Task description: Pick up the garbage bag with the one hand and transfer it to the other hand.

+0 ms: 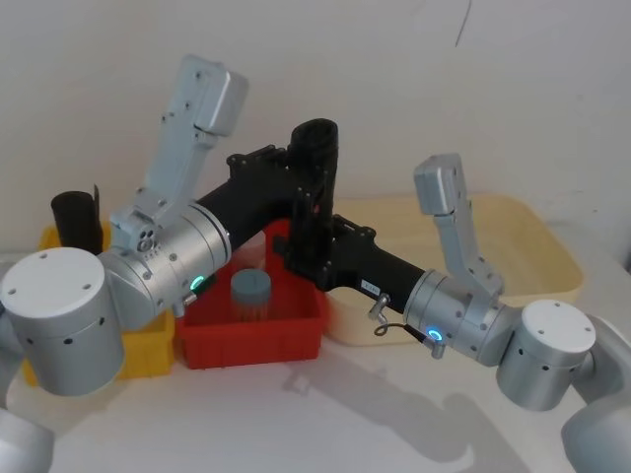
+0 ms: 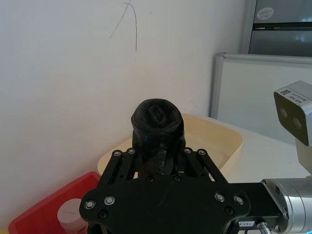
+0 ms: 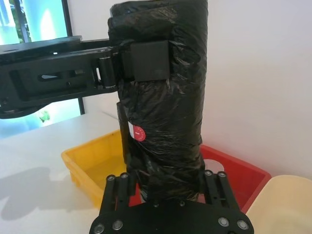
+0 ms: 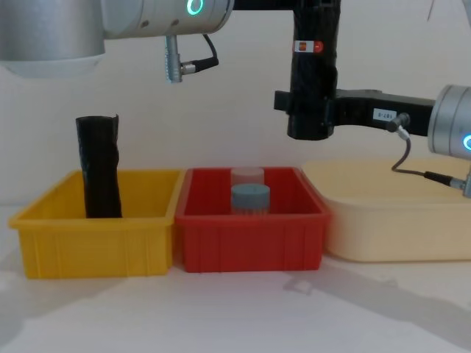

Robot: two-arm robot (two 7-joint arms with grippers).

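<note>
Lab or test room; bare white wall (image 2: 58,97); whiteboard (image 2: 258,97); yellow bin (image 4: 88,239), red bin (image 4: 250,239), cream tub (image 4: 397,228) on white table (image 4: 235,316)

Top of the garbage bag (image 4: 313,81) runs off the chest view's upper edge (print on its label (image 4: 307,46) too small to read). The yellow bin (image 4: 96,243) hides the plain roll (image 4: 99,165) at its foot.

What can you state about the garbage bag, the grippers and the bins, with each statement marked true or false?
1. The garbage bag is held upright in the air above the red bin. True.
2. The left gripper grips it below the right gripper. False: the left gripper's fingers are higher up.
3. A plain black roll stands in the yellow bin. True.
4. The red bin is empty. False: it holds a grey-lidded jar.
</note>
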